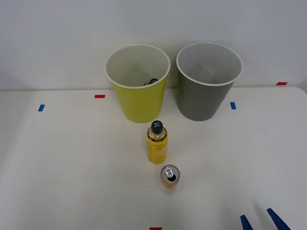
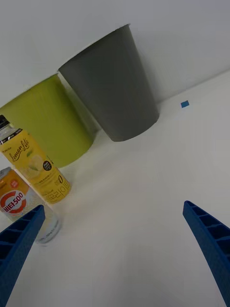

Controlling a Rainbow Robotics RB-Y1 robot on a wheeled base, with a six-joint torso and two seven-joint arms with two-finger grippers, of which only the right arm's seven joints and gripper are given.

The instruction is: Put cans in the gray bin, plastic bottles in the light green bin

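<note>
Far left on white surface [image 1: 57, 172]: small blue tape mark [image 1: 41, 108], then red tape mark [image 1: 99, 96] nearer the back edge. Next, light green bin [image 1: 139, 98] upright at the back, white rim, pale inside, a dark object [image 1: 150, 82] low inside against the near wall, identity can't tell. Just in front of it, yellow plastic bottle [image 1: 157, 142] upright w/ dark cap, close to the bin's base but apart; label in wrist view reads "Lemon Lite" [image 2: 24, 146] plus Korean script too small to read. Directly in front of bottle, orange can [image 1: 169, 176] upright, silver pull-tab top, near the bottle w/ a small gap; label shows "500" w/ letters before it, not fully readable [image 2: 13, 201]. Red tape mark [image 1: 155, 228] at the near edge below the can. Right of green bin, gray bin [image 1: 206, 91] upright, rims close, not touching; inside looks pale, contents can't tell. Blue tape mark [image 1: 233, 105] beside gray bin, red one [image 1: 281, 83] at far right back edge. Open surface all along the right side, nothing between the can and right gripper [image 1: 261, 220] at the near right edge, blue ribbed fingers [image 2: 211, 240] spread well apart, holding nothing, can and bottle off beside one finger in wrist view.
</note>
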